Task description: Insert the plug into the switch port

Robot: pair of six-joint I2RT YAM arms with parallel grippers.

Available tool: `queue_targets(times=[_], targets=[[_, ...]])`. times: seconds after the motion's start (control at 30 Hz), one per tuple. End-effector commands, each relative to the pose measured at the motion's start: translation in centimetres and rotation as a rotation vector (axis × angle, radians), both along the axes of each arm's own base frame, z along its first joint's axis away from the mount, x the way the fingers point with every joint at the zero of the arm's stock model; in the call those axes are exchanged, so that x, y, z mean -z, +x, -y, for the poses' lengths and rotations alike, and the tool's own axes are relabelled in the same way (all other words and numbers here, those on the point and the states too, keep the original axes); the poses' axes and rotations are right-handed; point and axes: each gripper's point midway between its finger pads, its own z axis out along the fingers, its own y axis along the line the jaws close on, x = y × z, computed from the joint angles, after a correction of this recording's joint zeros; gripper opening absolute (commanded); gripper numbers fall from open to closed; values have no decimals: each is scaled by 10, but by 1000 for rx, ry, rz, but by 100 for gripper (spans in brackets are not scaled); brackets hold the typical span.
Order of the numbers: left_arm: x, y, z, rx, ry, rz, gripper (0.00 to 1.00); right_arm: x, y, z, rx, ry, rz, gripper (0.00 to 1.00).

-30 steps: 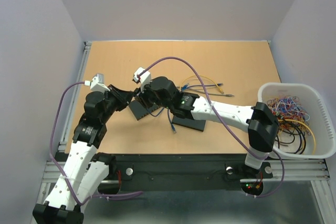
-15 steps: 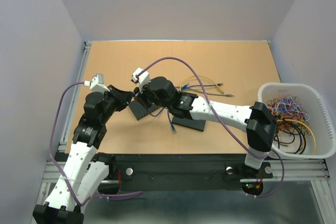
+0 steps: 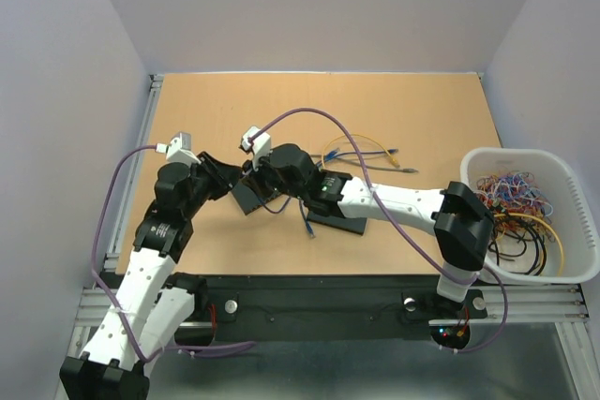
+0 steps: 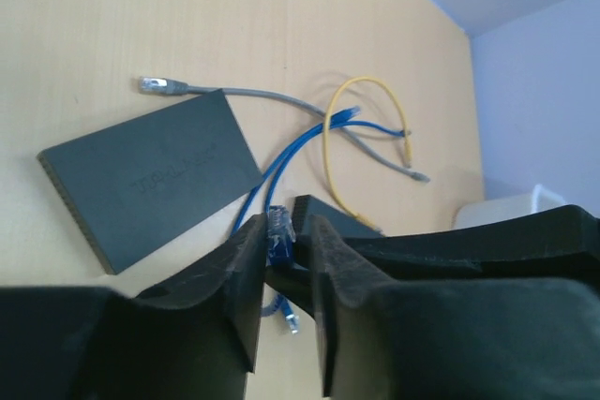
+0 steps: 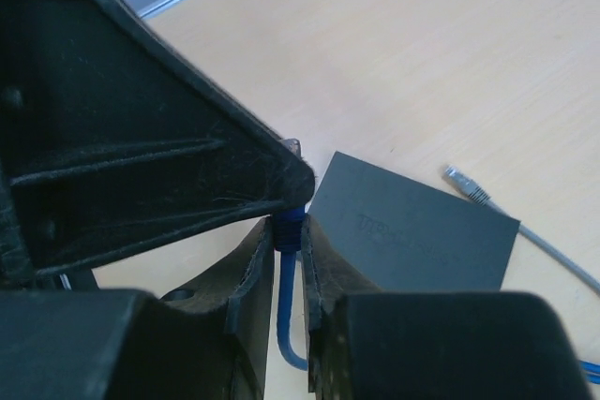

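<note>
A blue cable's plug (image 4: pixel 279 229) is held above the table between both grippers. My left gripper (image 4: pixel 281 227) is opening around the plug, which rests against its left finger (image 4: pixel 246 274). My right gripper (image 5: pixel 291 224) is shut on the blue boot and cable (image 5: pixel 289 306) just behind the plug. In the top view the two grippers, left (image 3: pixel 232 176) and right (image 3: pixel 253 173), meet tip to tip over the dark grey switch (image 3: pixel 249 197). The switch lies flat (image 4: pixel 155 185) (image 5: pixel 422 231); its ports do not show.
A second black box (image 3: pixel 339 222) lies under the right forearm. Loose grey, yellow and blue cables (image 3: pixel 366 152) lie behind it. A white basket (image 3: pixel 574 196) full of cables stands at the right edge.
Both grippers have come down slightly together, staying tip to tip over the switch. The left gripper has opened slightly around the plug, and the right has closed on the cable.
</note>
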Motion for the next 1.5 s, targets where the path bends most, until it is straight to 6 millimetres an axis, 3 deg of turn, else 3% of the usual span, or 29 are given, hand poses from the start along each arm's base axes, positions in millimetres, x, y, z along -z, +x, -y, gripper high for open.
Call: queue_targets(times=[0.0, 0.17, 0.37, 0.47, 0.5, 0.53, 0.77, 0.93, 0.97, 1.03, 1.13, 1.2, 1.47], targets=[[-7, 6, 0, 7, 25, 43, 47, 4, 4, 7, 61, 34, -20, 0], [-9, 15, -7, -31, 58, 46, 61, 34, 10, 22, 138, -19, -47, 1], [-3, 35, -16, -86, 100, 27, 64, 71, 13, 47, 231, -102, -101, 0], [7, 53, -11, -75, 98, 12, 63, 100, 10, 62, 266, -157, -144, 0], [20, 59, -9, -63, 92, -19, 61, 109, 7, 65, 269, -172, -155, 1], [18, 66, -7, -62, 83, 4, 61, 121, 4, 72, 283, -189, -180, 0], [60, 104, -15, -116, 87, -48, 56, 165, -19, 90, 274, -245, -290, 0], [97, 123, -28, -137, 97, -98, 54, 171, -30, 94, 258, -244, -331, 0], [112, 124, -25, -102, 86, -130, 53, 173, -33, 92, 249, -245, -342, 0], [119, 131, -23, -68, 70, -117, 52, 174, -35, 87, 240, -245, -352, 0], [144, 135, -17, -15, 51, -177, 48, 183, -40, 83, 233, -268, -370, 0], [159, 131, -13, 10, 37, -215, 44, 189, -41, 81, 234, -280, -375, 0], [175, 101, -6, 45, 2, -268, 42, 190, -41, 68, 231, -277, -381, 0]])
